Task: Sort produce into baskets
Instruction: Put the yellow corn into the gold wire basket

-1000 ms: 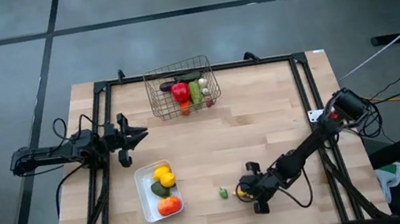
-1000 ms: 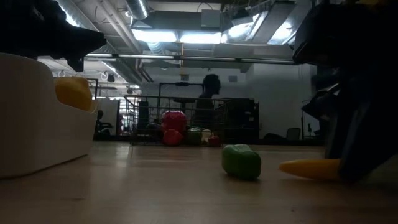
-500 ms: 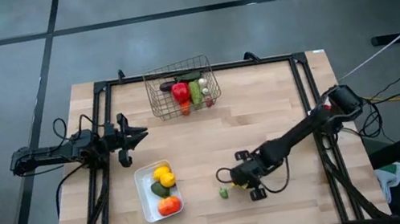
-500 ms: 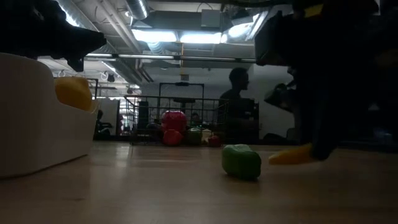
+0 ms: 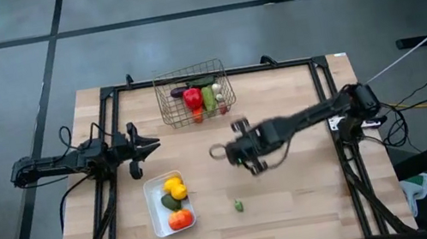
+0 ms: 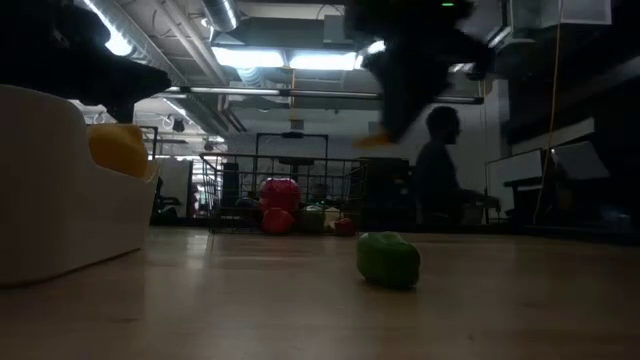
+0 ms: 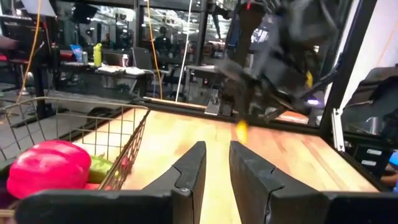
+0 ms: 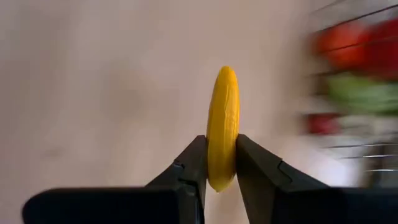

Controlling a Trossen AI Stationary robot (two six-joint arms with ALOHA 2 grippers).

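Yellow banana-shaped piece (image 8: 222,127) sitting pinched between right gripper (image 8: 219,163) fingers, hanging above bare wood mid-table, near wire basket (image 5: 166,103). Red pepper (image 5: 193,99) and green pieces lying inside basket at far table edge. White tray (image 5: 157,217) holding lemon (image 5: 174,184) near front-left. Small green piece (image 5: 239,206) lying alone on open wood, well apart from tray. Left gripper (image 5: 153,145) hovering near left frame rail, fingers nearly pressed together, holding nothing. Blurring of right gripper hiding detail in high view. Person (image 6: 437,170) showing only as dark silhouette beyond table.
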